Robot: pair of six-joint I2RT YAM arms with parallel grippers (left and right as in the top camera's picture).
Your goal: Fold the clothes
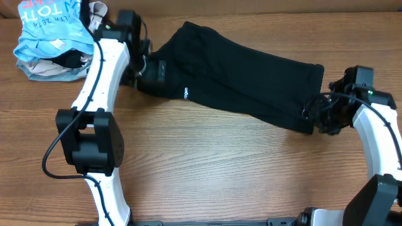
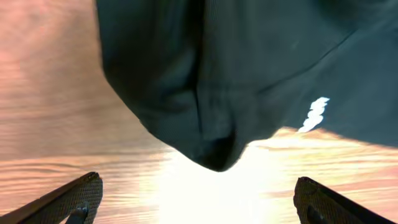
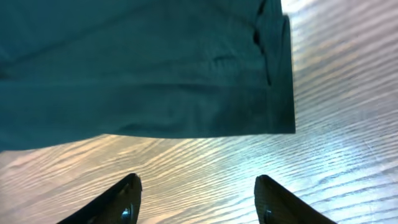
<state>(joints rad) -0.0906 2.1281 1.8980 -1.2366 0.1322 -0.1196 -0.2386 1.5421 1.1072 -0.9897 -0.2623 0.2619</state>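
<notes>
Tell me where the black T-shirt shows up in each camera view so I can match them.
Overhead: black T-shirt lies as a long slanted band across the upper middle.
Left wrist: it fills the top, rounded end pointing down.
Right wrist: it fills the upper left, square corner at right.
Shared landmark: the wooden table under it.

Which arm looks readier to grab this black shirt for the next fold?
Probably left. The left gripper stands wide open with the bunched end of the T-shirt centred just ahead of its fingers. The right gripper is open too, but less wide.
</notes>
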